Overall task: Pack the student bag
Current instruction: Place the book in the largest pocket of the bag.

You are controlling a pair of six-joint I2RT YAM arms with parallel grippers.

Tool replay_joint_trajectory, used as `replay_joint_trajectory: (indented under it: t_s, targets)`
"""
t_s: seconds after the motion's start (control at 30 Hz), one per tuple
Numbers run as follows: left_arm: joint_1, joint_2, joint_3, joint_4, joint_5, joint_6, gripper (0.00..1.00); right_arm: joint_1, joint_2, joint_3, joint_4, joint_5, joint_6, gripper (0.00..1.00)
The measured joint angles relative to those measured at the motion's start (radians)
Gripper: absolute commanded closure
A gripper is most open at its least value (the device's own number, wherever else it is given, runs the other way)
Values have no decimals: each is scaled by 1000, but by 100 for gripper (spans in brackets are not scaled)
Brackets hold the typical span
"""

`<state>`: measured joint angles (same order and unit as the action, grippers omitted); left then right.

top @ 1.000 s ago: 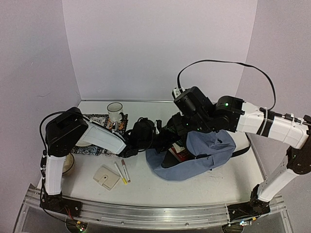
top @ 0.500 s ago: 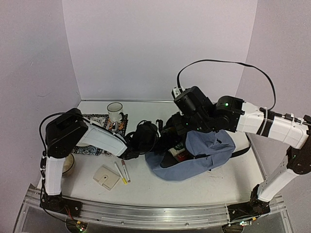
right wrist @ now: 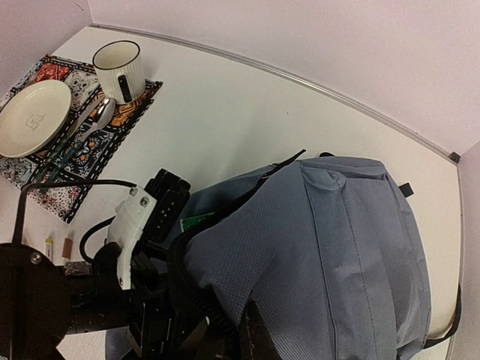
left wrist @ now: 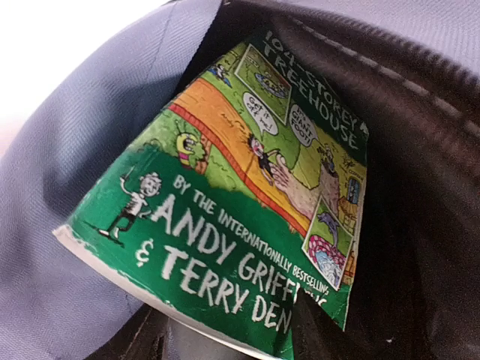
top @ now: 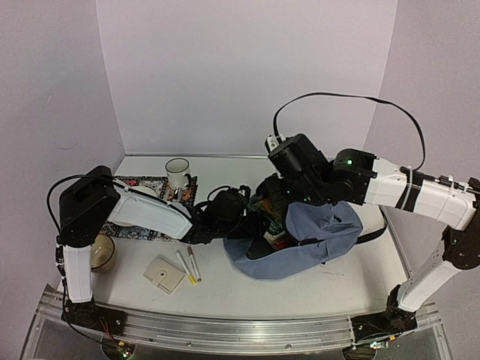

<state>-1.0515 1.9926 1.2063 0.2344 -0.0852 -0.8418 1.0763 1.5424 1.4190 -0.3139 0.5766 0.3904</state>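
Since a second ago the left arm's elbow has swung out to the left, and the left hand has drawn back a little from the mouth of the soft blue-grey fabric student bag. The bag lies on its side on the white surface, right of centre, with its opening facing left. We see the left hand open in front of a green illustrated paperback book, whose far end is inside the dark opening. The right hand sits at the upper rim of that opening; we cannot tell whether it is wide or closed on fabric. A white ribbed mug stands on a patterned placemat, well to the left.
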Motion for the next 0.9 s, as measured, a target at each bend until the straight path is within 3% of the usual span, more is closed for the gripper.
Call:
replay_joint_trajectory:
  t_s: [0.13,0.33,0.7,0.9]
  targets:
    - [-1,4,56,-42,8,6,44,0,0,0,0,0,0,99]
    - [-19,5,105,-36,22,29,28,0,0,-4,1,1,0,97]
    - [-31,-148,-40,-177,-69,79,2,0,0,-9,6,8,0,95]
    - [-74,-211,-38,-298,-136,103,1,1,0,-28,21,7,1,94]
